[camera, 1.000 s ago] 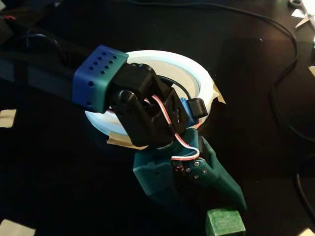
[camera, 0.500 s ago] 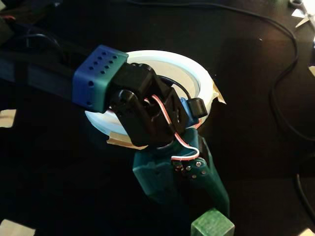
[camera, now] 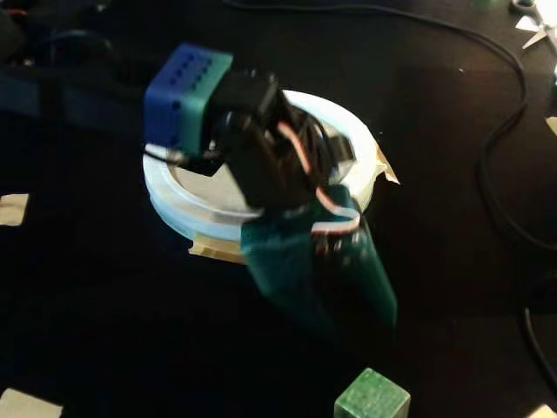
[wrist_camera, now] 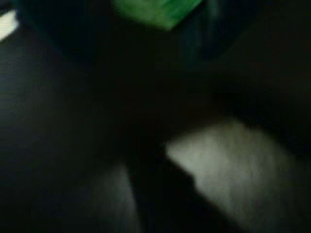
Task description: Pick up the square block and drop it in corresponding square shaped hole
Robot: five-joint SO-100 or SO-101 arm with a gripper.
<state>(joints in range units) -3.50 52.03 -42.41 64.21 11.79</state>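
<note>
Gripper [camera: 361,326], dark green and blurred, hangs above the green block [camera: 372,398] in the fixed view, apparently apart from it; whether its jaws stand wide or narrow cannot be told, the fingertips being lost in blur and darkness. Block rests on the black table [camera: 104,331] at the lower edge of the fixed view, near the gripper and well apart from the white ring [camera: 174,205]; the wrist view shows it only as a blurred green patch [wrist_camera: 155,10] at the top edge. Square hole is partly visible; the arm covers most of the disc inside the ring. Judged from its look, the block is light, stiff and slightly rough, unlikely to slip; best taken across two opposite flat faces, jaws square to them. Count: one block, one ring, one gripper; several black cables [camera: 500,131] lie at right.
</note>
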